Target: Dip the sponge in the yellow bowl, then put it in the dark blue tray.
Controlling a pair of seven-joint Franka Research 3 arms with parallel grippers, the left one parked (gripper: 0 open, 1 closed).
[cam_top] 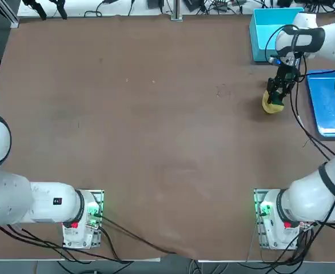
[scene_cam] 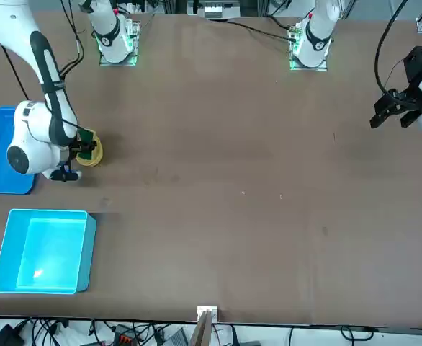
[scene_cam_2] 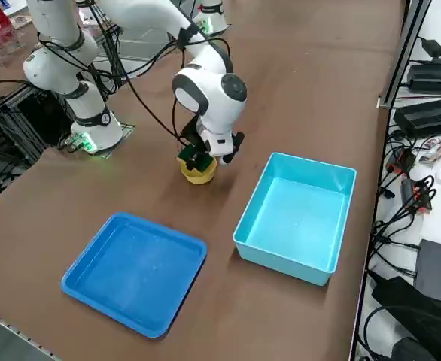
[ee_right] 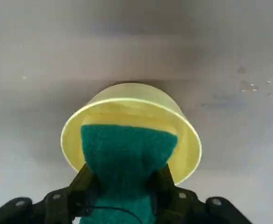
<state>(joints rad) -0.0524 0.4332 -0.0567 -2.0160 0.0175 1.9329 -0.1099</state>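
Reaching down | right jaws [ee_right: 122, 186] clenched on sponge [ee_right: 127, 154] | over yellow bowl [ee_right: 187, 140]

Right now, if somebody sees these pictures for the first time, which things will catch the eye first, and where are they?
First the right gripper, shut on the sponge, green side showing, its end inside the yellow bowl near the table's far right. Then the dark blue tray, lying beside the bowl toward the table's right edge, and the light cyan box further from the robot.
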